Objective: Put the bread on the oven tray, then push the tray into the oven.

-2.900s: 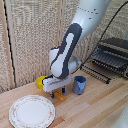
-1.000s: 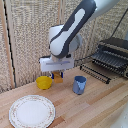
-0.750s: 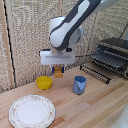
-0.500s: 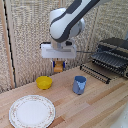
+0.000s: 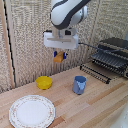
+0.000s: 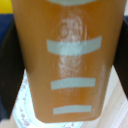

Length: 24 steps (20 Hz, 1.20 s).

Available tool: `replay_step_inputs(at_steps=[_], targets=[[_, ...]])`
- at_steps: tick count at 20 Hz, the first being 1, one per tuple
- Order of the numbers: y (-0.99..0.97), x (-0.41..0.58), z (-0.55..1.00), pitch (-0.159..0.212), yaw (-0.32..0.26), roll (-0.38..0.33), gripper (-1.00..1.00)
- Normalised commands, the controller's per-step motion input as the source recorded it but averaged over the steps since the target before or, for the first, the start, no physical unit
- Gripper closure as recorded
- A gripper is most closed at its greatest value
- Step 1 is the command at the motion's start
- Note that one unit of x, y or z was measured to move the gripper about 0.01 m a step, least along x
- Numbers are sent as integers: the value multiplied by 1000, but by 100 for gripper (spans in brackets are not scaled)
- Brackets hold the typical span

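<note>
Up came the claw [image 5: 59,55] from down near the yellow bowl [image 5: 43,82], and it hung high above the counter [image 5: 95,102] with its fingers clamped on the bread [image 5: 59,56]. Pickup was done; the oven pan [image 5: 107,62] sat well apart toward the exterior view's right, and by my reckoning both the placing and the slide into the oven [image 5: 114,54] remained.

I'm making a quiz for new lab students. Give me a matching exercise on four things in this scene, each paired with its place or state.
Things:
1. bread
2. bowl
3. cup
4. plate

Places or states:
A. blue, standing mid-table
B. held in the gripper, up in the air
C. patterned rim, nearest the camera
D. yellow, on the table near the wall

Pairs: 1-B, 2-D, 3-A, 4-C
</note>
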Motion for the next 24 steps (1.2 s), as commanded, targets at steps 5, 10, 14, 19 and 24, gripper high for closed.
replay_step_inputs(at_steps=[5,10,14,19,24], targets=[[-763,100,507,103,-143,0,100],[-841,4,414,85,-121,0,100],[-914,16,181,33,-93,2,100],[-950,99,10,0,-66,15,100],[-939,214,0,0,-47,38,100]])
